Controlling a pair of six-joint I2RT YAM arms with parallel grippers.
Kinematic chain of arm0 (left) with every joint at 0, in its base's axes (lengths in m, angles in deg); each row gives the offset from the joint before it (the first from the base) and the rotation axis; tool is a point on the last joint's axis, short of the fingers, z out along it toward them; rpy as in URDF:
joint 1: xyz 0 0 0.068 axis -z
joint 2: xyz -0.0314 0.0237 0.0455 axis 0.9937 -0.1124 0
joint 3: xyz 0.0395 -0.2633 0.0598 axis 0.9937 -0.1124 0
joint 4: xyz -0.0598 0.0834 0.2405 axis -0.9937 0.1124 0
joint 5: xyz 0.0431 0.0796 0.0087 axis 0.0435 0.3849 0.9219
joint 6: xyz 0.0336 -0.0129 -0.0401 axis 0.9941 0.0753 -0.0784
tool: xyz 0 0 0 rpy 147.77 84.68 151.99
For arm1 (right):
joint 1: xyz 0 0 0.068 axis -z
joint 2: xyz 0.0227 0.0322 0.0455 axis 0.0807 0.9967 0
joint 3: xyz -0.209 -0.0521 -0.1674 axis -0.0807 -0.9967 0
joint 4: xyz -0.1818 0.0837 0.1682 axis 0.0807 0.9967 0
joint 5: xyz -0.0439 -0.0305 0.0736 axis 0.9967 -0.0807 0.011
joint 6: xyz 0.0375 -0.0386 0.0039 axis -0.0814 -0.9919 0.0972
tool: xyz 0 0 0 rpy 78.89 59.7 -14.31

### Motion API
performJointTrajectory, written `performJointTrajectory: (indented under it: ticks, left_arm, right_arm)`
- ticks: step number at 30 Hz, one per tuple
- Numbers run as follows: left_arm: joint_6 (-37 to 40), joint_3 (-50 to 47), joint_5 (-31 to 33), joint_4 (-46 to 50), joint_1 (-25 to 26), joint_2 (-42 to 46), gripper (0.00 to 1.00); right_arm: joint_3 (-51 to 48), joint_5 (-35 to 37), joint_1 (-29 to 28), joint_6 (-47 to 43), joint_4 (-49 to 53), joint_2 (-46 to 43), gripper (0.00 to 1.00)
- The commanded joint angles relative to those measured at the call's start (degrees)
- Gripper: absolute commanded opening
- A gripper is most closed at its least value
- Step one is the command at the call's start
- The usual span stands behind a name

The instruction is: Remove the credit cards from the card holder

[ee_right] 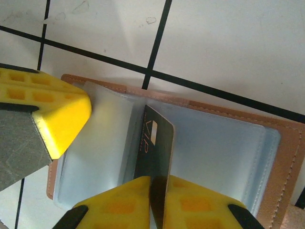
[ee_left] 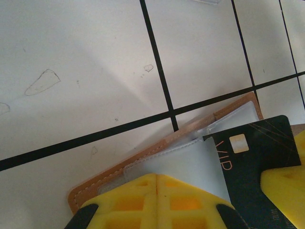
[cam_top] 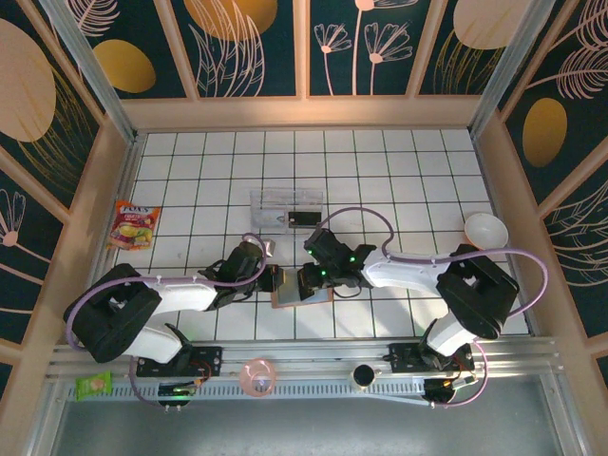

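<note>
A robot test cell in a lab: a white table [cam_top: 418, 180] ruled with a black grid, boxed in on the left, right and far sides by wall panels [cam_top: 247, 47] printed with dark teal and gold leaves. Two robot arms, left [cam_top: 161, 299] and right [cam_top: 408, 271], are bolted to a metal rail [cam_top: 313, 366] along the near edge. Staged props lie about: a snack packet [cam_top: 134, 224], a clear tray [cam_top: 285, 209], a white bowl [cam_top: 484, 230] and a card holder [cam_top: 288, 296].
</note>
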Motion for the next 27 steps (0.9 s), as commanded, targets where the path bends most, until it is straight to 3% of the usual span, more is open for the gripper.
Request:
performJointTrajectory:
  ticks: [1,4,13,19,23,27]
  left_arm:
    - [1.0,0.5,-1.0,1.4,0.3,-1.0,0.00]
    - [1.0,0.7,-0.9,1.7,0.3,-0.7,0.00]
    - [1.6,2.8,-1.4,3.9,0.3,0.7,0.01]
    - [1.4,4.1,0.6,7.9,0.2,6.8,0.33]
    - [0.3,3.5,2.8,10.7,0.0,12.2,0.57]
    - [-1.3,2.2,5.1,13.7,-0.5,16.9,0.69]
  right_arm:
    - [0.0,2.0,-0.3,-1.6,1.2,-0.2,0.03]
    - [1.4,5.8,0.2,-5.1,3.3,-3.5,0.00]
    - [8.3,11.8,1.5,-27.3,3.8,-14.6,0.00]
    - [13.8,11.3,5.3,-41.3,2.2,-14.9,0.00]
    - [17.6,3.2,7.9,-54.8,6.9,-12.7,0.00]
    - [26.5,-5.7,10.3,-64.3,18.3,-6.2,0.00]
